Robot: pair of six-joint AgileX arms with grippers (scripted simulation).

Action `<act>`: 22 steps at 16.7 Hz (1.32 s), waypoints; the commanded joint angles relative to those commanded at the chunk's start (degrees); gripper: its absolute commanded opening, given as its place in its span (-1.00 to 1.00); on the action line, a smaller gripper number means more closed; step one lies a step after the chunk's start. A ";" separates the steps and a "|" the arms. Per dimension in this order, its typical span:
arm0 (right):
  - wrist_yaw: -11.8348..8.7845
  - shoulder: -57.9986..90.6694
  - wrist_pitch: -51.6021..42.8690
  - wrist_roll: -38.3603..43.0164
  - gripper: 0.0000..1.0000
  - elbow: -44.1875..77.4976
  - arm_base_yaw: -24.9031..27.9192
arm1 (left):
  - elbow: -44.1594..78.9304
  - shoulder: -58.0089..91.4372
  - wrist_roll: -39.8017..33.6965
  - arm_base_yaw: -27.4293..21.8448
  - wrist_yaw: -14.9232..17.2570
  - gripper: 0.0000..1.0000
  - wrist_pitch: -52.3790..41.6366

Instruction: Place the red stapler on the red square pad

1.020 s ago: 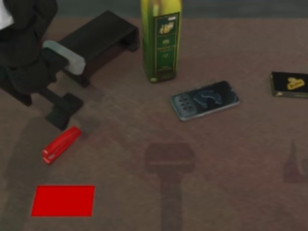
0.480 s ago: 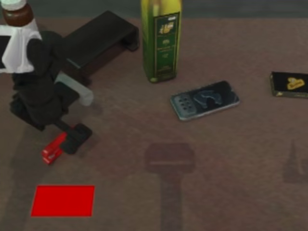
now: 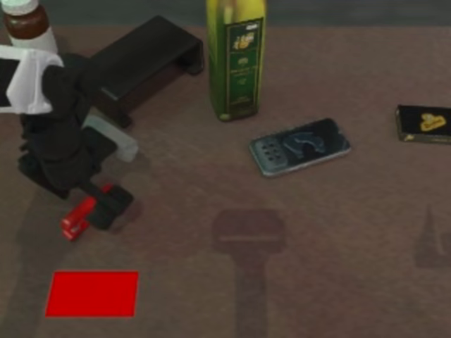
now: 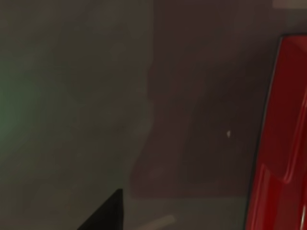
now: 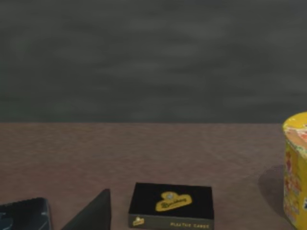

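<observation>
The left claw (image 3: 96, 199) has dropped lower over the red stapler (image 3: 76, 220) since half a second ago, its fingers straddling the stapler's upper end at left of frame; whether they pinch it cannot be told. One red square pad (image 3: 92, 293) lies lower left on the worktop (image 3: 338, 232). The right arm stays parked, out of the top view.

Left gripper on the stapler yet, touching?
Cannot tell. In the top view the left gripper overlaps the red stapler; no contact or gap shows plainly.
</observation>
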 joint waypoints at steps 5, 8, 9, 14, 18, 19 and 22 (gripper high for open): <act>0.00 0.00 0.00 0.00 1.00 0.00 0.00 | 0.00 0.00 0.00 0.00 0.00 -0.21 0.00; 0.00 0.00 0.00 0.00 1.00 0.00 0.00 | 0.00 0.00 0.00 0.00 0.00 -0.66 0.00; 0.00 0.00 0.00 0.00 1.00 0.00 0.00 | 0.00 0.00 0.00 0.00 0.00 -0.81 0.00; 0.00 0.00 0.00 0.00 1.00 0.00 0.00 | 0.00 0.00 0.00 0.00 0.00 -1.00 0.00; 0.00 0.00 0.00 0.00 1.00 0.00 0.00 | 0.00 0.00 0.00 0.00 0.00 -1.00 0.00; 0.00 0.00 0.00 0.00 1.00 0.00 0.00 | 0.01 -0.05 0.07 0.01 -0.03 -1.00 -0.01; 0.00 0.00 0.00 0.00 1.00 0.00 0.00 | 1.96 -0.64 0.20 -0.02 -0.01 -1.00 -2.32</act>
